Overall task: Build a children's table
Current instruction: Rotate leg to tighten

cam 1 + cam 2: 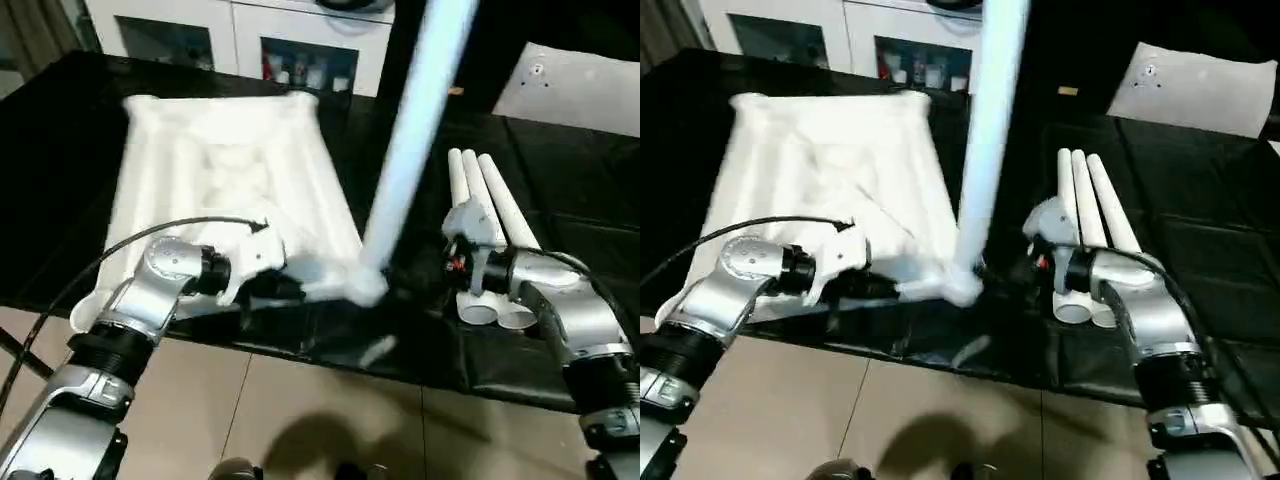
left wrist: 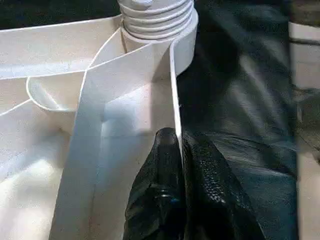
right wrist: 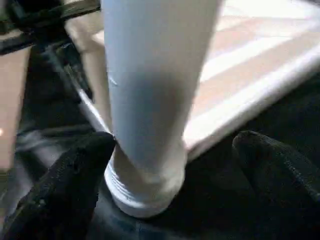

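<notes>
1. Tabletop [image 1: 225, 165] lies upside down on the black surface [image 1: 560, 150], its ribbed underside facing up, at the left part of the surface.
2. One leg [image 1: 410, 150] stands upright in the near right corner socket [image 2: 157, 22] of the tabletop; its ribbed end sits in the round socket.
3. Three more legs [image 1: 485, 230] lie side by side on the surface, to the right of the tabletop and apart from it.
4. The left pincer [image 2: 177, 150] is clenched on the thin rim wall of the tabletop, near the socket with the leg.
5. The right pincer [image 3: 170, 165] is released; its black fingers [image 3: 65, 185] stand wide on both sides of the leg's lower end, one close against it.
6. Behind the surface stands a white cabinet [image 1: 250, 40] with dark compartments.
</notes>
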Controlling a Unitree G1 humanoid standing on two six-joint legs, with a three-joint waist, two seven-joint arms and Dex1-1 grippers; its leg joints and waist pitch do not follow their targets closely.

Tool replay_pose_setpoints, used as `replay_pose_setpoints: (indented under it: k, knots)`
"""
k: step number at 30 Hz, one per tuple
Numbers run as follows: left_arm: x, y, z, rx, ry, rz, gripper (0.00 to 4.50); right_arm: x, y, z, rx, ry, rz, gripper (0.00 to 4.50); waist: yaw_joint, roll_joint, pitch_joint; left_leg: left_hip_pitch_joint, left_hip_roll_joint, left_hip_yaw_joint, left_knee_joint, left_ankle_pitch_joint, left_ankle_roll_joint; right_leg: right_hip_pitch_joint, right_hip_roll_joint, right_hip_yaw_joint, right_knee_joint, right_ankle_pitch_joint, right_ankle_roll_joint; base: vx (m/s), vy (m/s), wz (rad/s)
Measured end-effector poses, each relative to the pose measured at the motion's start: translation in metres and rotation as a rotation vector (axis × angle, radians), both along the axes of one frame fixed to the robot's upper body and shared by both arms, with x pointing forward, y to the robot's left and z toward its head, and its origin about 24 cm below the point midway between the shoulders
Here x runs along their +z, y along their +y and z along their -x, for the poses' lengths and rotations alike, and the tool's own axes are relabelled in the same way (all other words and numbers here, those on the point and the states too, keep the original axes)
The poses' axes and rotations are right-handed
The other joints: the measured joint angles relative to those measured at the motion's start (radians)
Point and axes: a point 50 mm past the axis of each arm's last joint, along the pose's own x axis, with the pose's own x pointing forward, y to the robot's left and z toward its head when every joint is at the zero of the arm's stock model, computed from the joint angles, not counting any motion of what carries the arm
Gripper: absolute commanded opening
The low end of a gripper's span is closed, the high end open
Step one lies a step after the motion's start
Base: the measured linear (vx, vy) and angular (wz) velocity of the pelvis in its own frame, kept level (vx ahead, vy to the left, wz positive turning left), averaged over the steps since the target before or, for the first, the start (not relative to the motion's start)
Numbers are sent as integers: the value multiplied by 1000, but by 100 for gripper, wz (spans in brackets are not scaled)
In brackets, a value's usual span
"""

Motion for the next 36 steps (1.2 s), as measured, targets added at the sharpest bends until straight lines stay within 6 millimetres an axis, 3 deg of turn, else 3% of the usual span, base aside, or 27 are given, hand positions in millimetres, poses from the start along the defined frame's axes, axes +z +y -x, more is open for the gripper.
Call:
replay_pose_setpoints:
  k: [11, 26, 36]
  knots:
    - [2, 3, -5, -81, -14, -35, 0, -11, 3, 6, 133, 76, 24, 428, 7, -1, 0, 0, 0, 0, 0, 0, 0, 3, 0, 0, 0, 0, 1, 0, 0, 0]
    - [2, 2, -5, -124, -9, -38, 0, -17, 11, 2, 136, 115, -36, 299, 20, -1, 0, 1, 0, 0, 0, 0, 0, 2, 0, -1, 0, 0, 1, 0, 0, 0]
    - [0, -1, -6, -105, 16, -14, 0, -16, 11, 5, 102, 132, -97, 236, 23, -1, -1, 1, 0, 0, 0, 0, 0, 3, 0, -1, 0, 0, 1, 0, 0, 0]
